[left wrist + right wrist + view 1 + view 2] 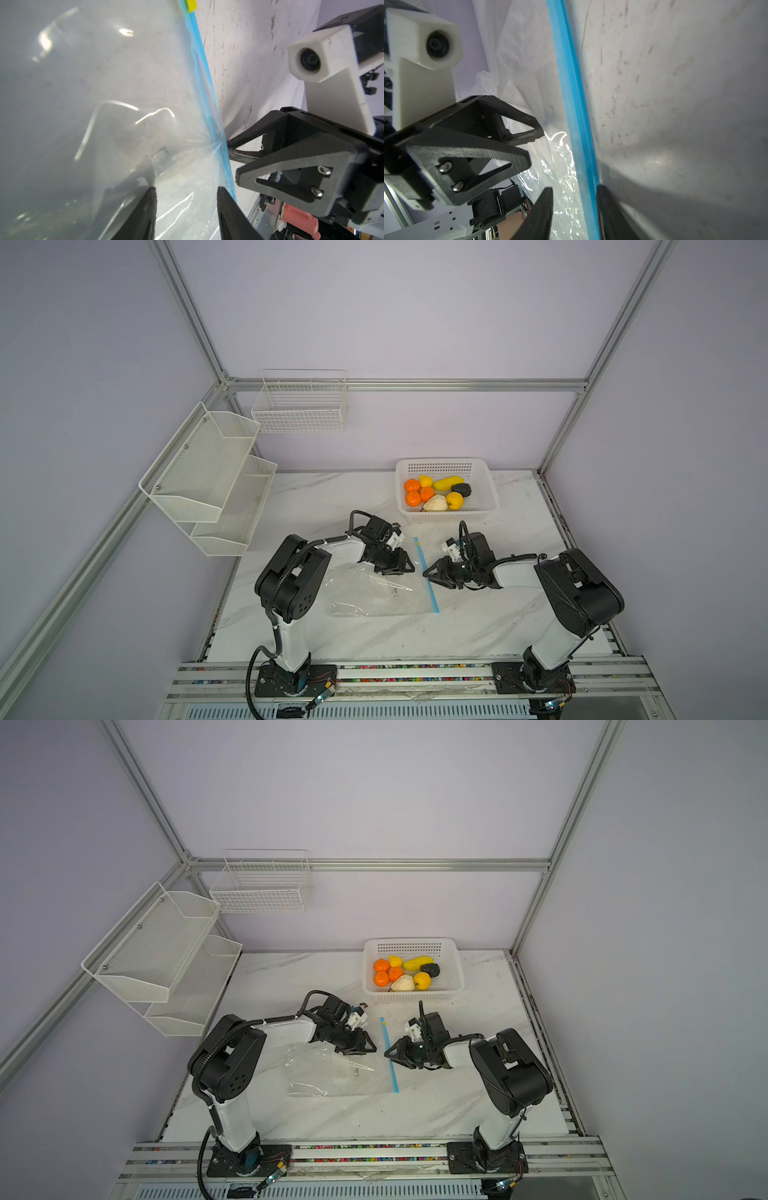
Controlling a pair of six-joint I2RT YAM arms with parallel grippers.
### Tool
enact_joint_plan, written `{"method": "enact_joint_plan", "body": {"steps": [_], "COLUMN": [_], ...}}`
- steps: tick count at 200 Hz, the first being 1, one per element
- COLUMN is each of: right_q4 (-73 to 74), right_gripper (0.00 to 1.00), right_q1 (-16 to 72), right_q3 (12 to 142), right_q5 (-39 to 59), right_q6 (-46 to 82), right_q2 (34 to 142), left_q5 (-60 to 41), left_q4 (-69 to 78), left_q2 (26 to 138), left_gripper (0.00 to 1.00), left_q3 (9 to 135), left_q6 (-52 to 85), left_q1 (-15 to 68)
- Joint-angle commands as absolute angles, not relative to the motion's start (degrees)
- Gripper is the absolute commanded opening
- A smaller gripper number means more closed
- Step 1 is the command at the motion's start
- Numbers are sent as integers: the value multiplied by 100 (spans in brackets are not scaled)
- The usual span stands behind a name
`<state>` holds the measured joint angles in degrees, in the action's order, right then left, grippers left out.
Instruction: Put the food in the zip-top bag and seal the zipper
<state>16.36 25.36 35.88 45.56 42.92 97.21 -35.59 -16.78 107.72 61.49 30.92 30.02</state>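
Clear bag (365,593) gleams, crinkly glossy plastic; zipper (434,599) smooth blue plastic; table (415,635) scuffed, marble-look; basket (440,467) matt white plastic.

- The zip-top bag (365,593) lies flat on the worktop (374,635), near its middle and between the two arms; the zipper (428,576) runs front to back along the bag's right edge.
- The basket (440,461) stands on the worktop behind the bag, toward the back right; the food (435,503) lies in it, bunched toward its left side.
- The left gripper (409,565) is over the back part of the bag, just left of the zipper; the right gripper (427,576) faces it from the right, with the zipper between its fingers (544,207).
- A tiered shelf (208,477) hangs on the left wall; a wire rack (299,410) hangs on the back wall; both are well apart from the bag.
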Motion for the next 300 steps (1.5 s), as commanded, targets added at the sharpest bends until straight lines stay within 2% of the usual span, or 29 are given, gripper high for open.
{"method": "enact_joint_plan", "body": {"steps": [1,106,159,195,250,300], "right_q4": [1804,2233,2451,1847,1665,1526], "right_gripper": [39,40,40,40,42,42], "right_q1": [2518,2514,2518,2507,2214,2143], "right_q3": [3613,3704,3814,4143,4319,4491], "right_q5": [4754,4886,4758,4387,4106,4069], "right_q6": [4516,4678,4518,3908,3684,3503], "right_q2": [9778,9274,9818,9925,10033,10312], "left_q5": [-3489,-3492,-3471,-3471,-3480,-3445], "left_q4": [-1725,-1863,-1862,-1899,-1968,-1995], "left_q2": [10891,10942,10949,11003,11091,11102], "left_gripper": [48,48,46,35,25,21], "left_q3": [6003,6126,6099,6107,6157,6141], "left_q6": [3153,3105,3103,3110,3076,3043], "left_q1": [2979,2979,2987,2984,2980,2984]}}
